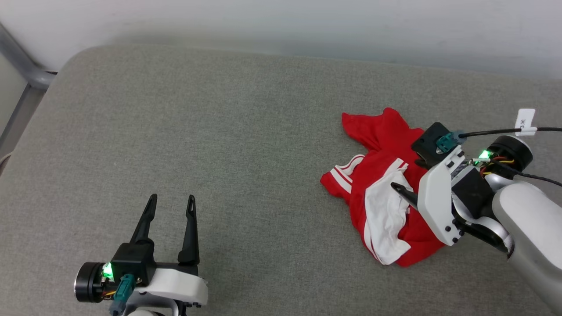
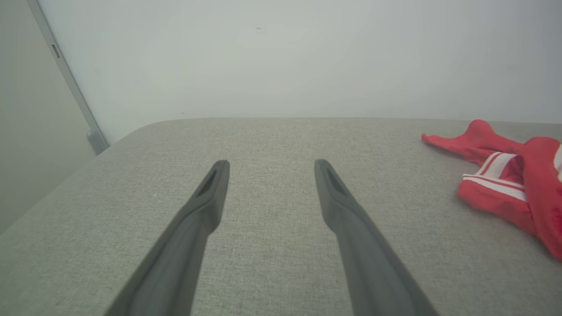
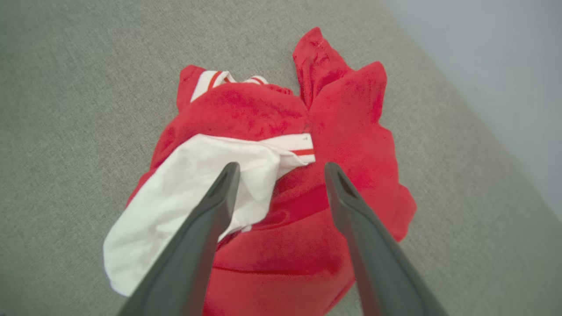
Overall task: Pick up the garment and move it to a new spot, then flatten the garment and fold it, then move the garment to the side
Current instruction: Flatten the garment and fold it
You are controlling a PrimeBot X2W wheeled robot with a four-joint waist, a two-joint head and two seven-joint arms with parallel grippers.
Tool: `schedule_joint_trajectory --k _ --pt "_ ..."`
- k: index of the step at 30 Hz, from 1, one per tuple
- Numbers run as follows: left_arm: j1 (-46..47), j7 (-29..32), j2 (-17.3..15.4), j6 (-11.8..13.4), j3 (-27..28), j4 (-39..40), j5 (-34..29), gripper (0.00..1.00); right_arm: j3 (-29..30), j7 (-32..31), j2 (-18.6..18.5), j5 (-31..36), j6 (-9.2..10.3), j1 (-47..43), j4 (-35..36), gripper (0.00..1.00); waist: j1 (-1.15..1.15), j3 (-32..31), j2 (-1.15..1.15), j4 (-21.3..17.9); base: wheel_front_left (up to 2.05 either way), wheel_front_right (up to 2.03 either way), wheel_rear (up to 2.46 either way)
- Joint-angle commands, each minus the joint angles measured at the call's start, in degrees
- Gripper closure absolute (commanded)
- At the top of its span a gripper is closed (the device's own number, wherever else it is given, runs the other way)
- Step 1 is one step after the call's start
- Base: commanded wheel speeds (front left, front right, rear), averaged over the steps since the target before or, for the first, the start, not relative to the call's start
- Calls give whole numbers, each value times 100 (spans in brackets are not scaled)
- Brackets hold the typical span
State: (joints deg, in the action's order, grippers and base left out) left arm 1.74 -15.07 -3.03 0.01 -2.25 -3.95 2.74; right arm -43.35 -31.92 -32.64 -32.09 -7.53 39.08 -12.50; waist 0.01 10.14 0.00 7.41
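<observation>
right tool (image 3: 281, 167) spread, partly hiding crumpled garment (image 3: 351, 123)

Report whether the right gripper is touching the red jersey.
Not touching. In the right wrist view the open right gripper overlaps the red jersey, one finger crossing its white sleeve, but it is hovering above the cloth.

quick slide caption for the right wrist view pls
Open right gripper over the crumpled red jersey on a grey pad, one fingertip in front of its white sleeve.
</observation>
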Motion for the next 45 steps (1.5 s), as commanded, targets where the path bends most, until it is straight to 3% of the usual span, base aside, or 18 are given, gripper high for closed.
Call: schedule_joint_trajectory --k 1,10,15,16,18,23,24,28,38,45 --pt "76 -15 9 -2 -28 16 -3 0 -64 -50 -26 -67 8 100 -43 0 -1 115 0 87 0 0 0" --pt "324 -15 15 76 -219 -34 129 0 -1044 -342 59 -453 7 449 -947 0 -1 524 0 362 0 0 0" --pt "412 -15 17 142 -314 -74 199 0 -2006 -149 235 -670 2 278 -1581 0 -1 618 0 454 0 0 0" --pt "407 -15 16 148 -319 -77 193 0 -2050 -23 256 -714 -4 312 -1615 45 -1 611 0 451 0 0 0" --pt "375 -15 16 164 -297 -94 194 0 -2049 267 311 -772 -1 468 -1676 100 -1 575 0 421 0 0 0" --pt "293 -15 17 179 -259 -145 156 0 -1724 1046 289 -945 11 902 -1818 100 -1 407 0 311 0 0 0" --pt "235 -15 16 178 -240 -156 140 0 -1457 1462 215 -1006 10 1102 -1874 100 -1 286 0 250 0 0 0" --pt "187 -15 16 154 -208 -156 101 0 -1119 1864 61 -1013 9 1295 -1926 100 -1 147 0 189 0 0 0" --pt "62 -15 16 137 -206 -153 68 0 -409 2281 -292 -691 9 1760 -1877 100 -1 -71 0 273 0 0 0" --pt "-21 -15 16 198 -215 -132 126 0 -316 2298 74 -124 8 1696 -1617 100 -1 -81 0 453 0 0 0"
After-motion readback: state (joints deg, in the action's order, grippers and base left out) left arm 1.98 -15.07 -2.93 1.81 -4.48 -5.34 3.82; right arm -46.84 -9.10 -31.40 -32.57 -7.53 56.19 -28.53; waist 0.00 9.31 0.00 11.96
